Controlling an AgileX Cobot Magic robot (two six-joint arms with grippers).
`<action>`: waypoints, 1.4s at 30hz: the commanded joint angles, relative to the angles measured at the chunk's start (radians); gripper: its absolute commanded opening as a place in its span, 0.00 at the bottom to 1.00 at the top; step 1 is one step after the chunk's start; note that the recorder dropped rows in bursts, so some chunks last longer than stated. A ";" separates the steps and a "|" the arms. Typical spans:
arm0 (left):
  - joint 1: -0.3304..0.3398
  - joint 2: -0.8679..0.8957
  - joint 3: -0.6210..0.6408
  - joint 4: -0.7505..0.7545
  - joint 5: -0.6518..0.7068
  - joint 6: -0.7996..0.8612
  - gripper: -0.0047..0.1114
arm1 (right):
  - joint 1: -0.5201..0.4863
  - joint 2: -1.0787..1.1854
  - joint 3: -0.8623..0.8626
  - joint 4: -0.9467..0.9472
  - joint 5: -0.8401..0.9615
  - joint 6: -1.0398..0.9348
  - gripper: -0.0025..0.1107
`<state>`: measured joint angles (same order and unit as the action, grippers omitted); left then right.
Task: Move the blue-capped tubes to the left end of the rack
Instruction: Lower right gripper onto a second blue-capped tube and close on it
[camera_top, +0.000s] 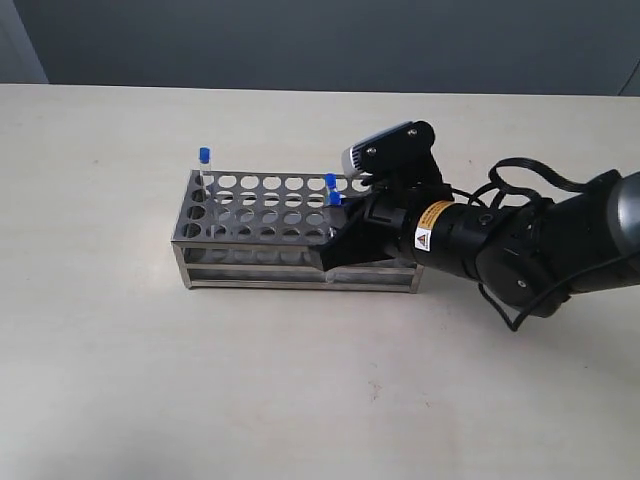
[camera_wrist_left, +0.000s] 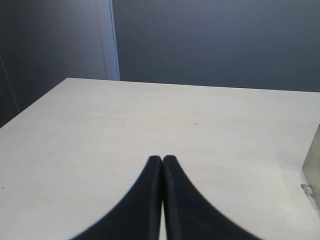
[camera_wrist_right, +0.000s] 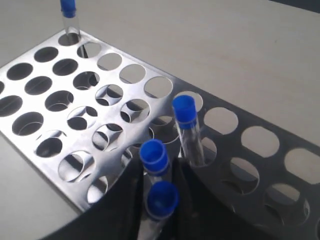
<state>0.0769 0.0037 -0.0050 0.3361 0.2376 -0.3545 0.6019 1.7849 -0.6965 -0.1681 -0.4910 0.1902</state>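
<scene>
The steel rack (camera_top: 262, 215) stands mid-table. One blue-capped tube (camera_top: 203, 156) sits in its far left corner hole, also seen in the right wrist view (camera_wrist_right: 68, 7). Two more blue caps (camera_top: 330, 180) (camera_top: 336, 198) show by my right gripper (camera_top: 340, 242), which reaches over the rack's right half. In the right wrist view my right gripper (camera_wrist_right: 161, 172) is closed around a blue-capped tube (camera_wrist_right: 162, 200), with a second tube (camera_wrist_right: 154, 156) just ahead between the fingertips and a third (camera_wrist_right: 185, 111) beside them. My left gripper (camera_wrist_left: 162, 159) is shut and empty, over bare table.
The pale table (camera_top: 120, 380) surrounds the rack (camera_wrist_right: 45, 80), whose left holes are mostly empty. A dark wall (camera_top: 320, 40) runs behind the table. A sliver of grey metal (camera_wrist_left: 313, 165) shows at the edge of the left wrist view.
</scene>
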 joint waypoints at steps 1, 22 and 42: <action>-0.009 -0.004 0.003 -0.003 0.003 -0.002 0.04 | -0.004 -0.060 0.004 -0.015 0.085 -0.010 0.03; -0.009 -0.004 0.003 -0.003 0.003 -0.002 0.04 | -0.004 -0.076 0.002 -0.062 0.038 -0.017 0.03; -0.009 -0.004 0.003 -0.003 0.003 -0.002 0.04 | -0.004 -0.125 0.002 -0.075 0.032 -0.017 0.03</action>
<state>0.0769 0.0037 -0.0050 0.3361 0.2376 -0.3545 0.6019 1.6912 -0.6965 -0.2296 -0.4440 0.1797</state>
